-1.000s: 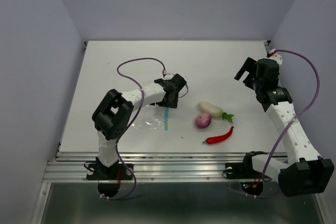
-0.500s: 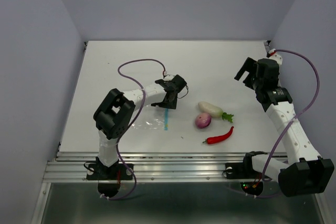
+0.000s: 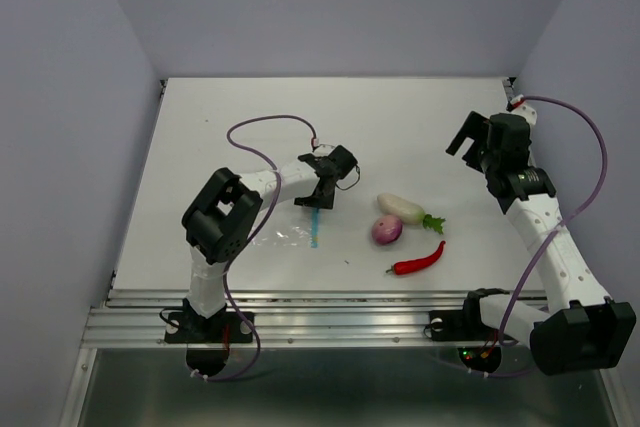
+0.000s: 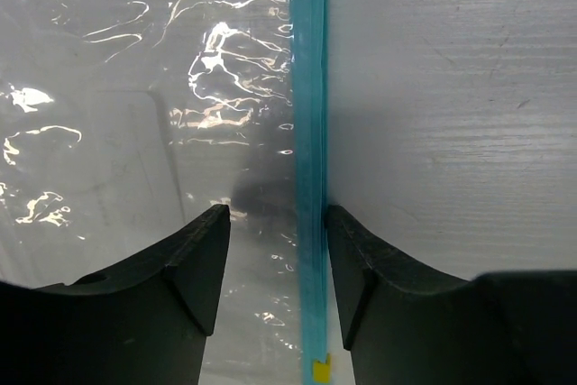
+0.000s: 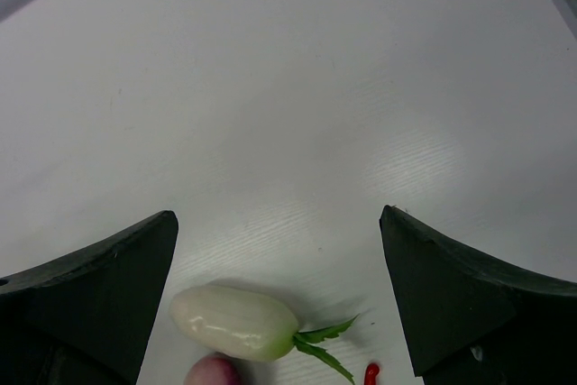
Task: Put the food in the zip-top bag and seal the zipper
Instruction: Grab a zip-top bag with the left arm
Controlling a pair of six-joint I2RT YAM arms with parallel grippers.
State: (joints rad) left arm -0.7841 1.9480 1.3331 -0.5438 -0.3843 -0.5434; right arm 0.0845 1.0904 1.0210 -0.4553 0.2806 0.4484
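You had the zip-top bag (image 3: pixel 283 237) lying flat on the table (image 3: pixel 240 117), near its front edge and left of centre, with the zipper (image 4: pixel 309 132) along the bag's right side. Your left gripper (image 4: pixel 278 223) stood over the zipper partway along, jaws parted astride the strip and clamping nothing. Right of centre lay the white radish (image 3: pixel 403 208), the purple onion (image 3: pixel 387 230) just in front of it, and the red chili (image 3: pixel 420 261) nearest the front edge. Your right gripper (image 3: pixel 466 145) hovered near the right edge, jaws spread wide, empty.

Lab test cell: white table (image 3: pixel 250 127), plain lavender walls (image 3: pixel 340 7), aluminium rail (image 3: pixel 330 317).
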